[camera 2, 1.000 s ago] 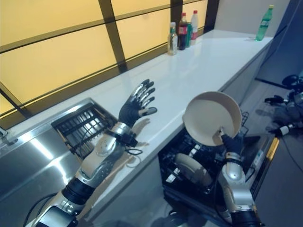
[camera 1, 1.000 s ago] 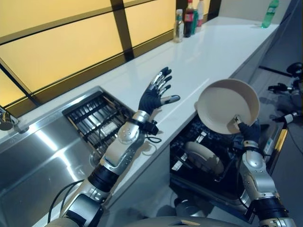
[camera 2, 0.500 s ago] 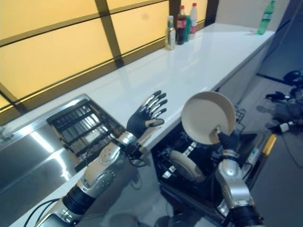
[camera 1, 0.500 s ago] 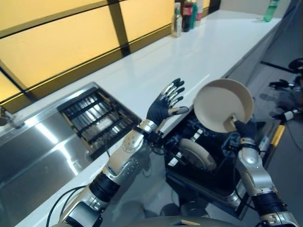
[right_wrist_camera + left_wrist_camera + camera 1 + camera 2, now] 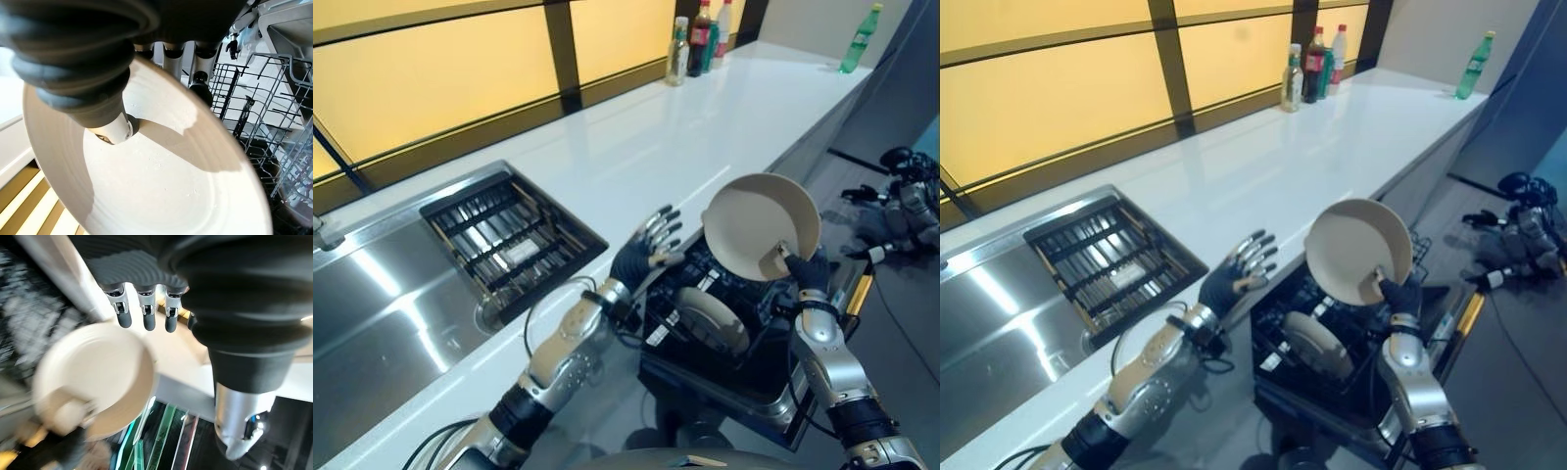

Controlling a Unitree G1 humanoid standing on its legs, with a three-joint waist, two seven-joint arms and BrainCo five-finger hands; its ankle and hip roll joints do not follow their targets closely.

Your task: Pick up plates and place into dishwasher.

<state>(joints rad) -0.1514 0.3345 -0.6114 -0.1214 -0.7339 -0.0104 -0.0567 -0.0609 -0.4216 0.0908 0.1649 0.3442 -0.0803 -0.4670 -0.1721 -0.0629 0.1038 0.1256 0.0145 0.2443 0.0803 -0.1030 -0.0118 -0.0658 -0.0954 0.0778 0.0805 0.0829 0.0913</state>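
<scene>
Your right hand (image 5: 806, 271) has the cream plate (image 5: 759, 223) pinched at its lower rim, thumb on the face and fingers behind, and it holds the plate tilted up on edge above the open dishwasher rack (image 5: 744, 323). Compared with a second ago the plate has barely moved, so you're basically just holding it there now. The left hand (image 5: 641, 259) has dropped: it was raised over the white counter (image 5: 636, 147), and now it's down at the counter's front edge, just beside the rack, fingers spread and holding nothing. One plate (image 5: 708, 318) is already standing in the rack, right below the held one. I'd guess the next bit is the left hand reaching down to the plate in the rack without knocking it.
</scene>
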